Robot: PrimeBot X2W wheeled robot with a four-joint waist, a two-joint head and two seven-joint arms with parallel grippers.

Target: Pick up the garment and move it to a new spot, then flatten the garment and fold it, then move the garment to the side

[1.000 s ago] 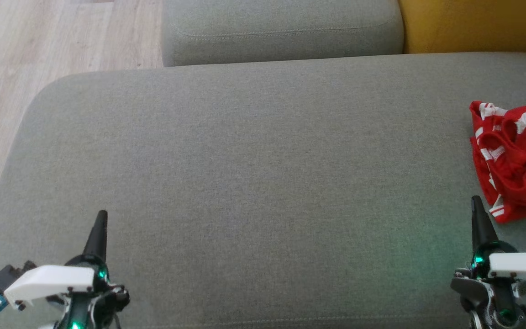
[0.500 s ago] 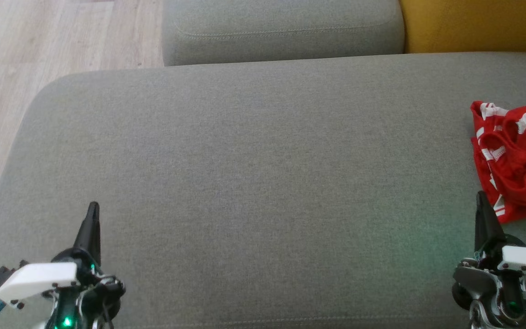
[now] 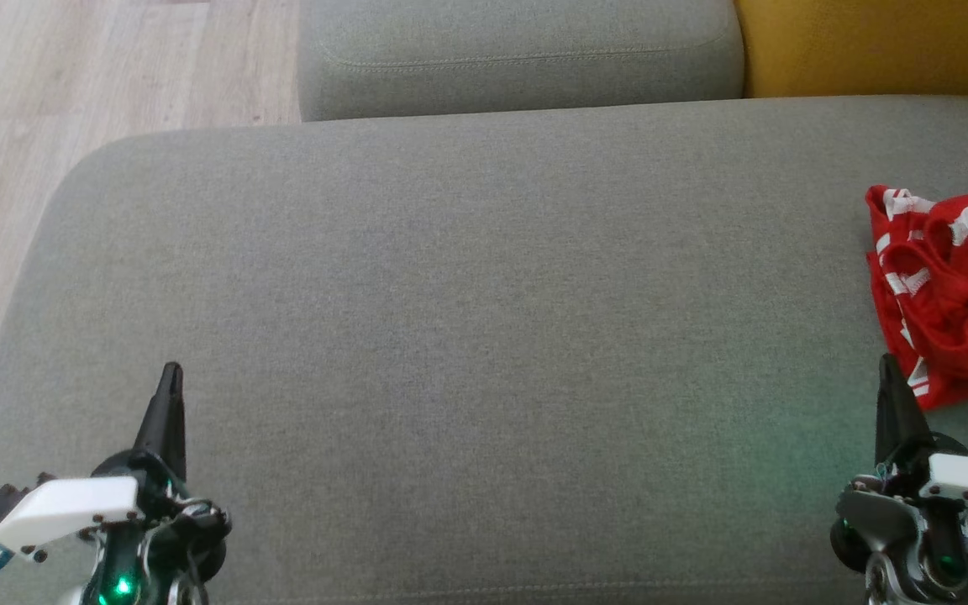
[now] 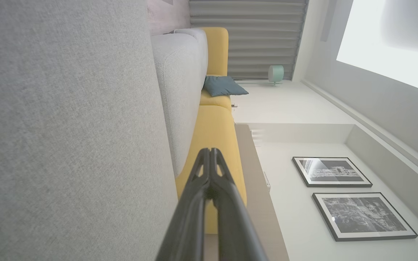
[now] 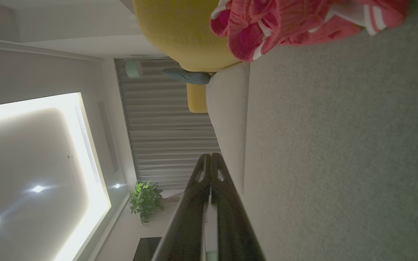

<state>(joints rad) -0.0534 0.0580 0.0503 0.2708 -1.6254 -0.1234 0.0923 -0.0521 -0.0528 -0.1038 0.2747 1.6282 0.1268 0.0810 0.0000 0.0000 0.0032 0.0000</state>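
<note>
2 grippers sit low over the near edge of the grey seat cushion (image 3: 484, 294). The left gripper (image 3: 170, 376) is at the near left and the right gripper (image 3: 889, 370) at the near right. Each has its fingers pressed together and holds nothing.

Garment: the red garment (image 3: 950, 286) with white trim lies crumpled on the cushion at the right. It is just beyond the right gripper's tips and is cut off by the head view's right border.

Risks, as judged:
1. Advancing with the fingers together would shove the heap, not grasp it.
2. The cloth is bunched, so a pinch may catch only 1 layer or a trim band, and the rest would drag.
3. How far the garment reaches to the right cannot be told.

Room: the cushion is bare from centre to left, which gives ample space for flattening. Its left edge rounds off to the wooden floor (image 3: 72, 84), so cloth laid too near could slide off. Beyond the far edge are a second grey cushion (image 3: 518, 50) and a yellow cushion (image 3: 870, 42).
</note>
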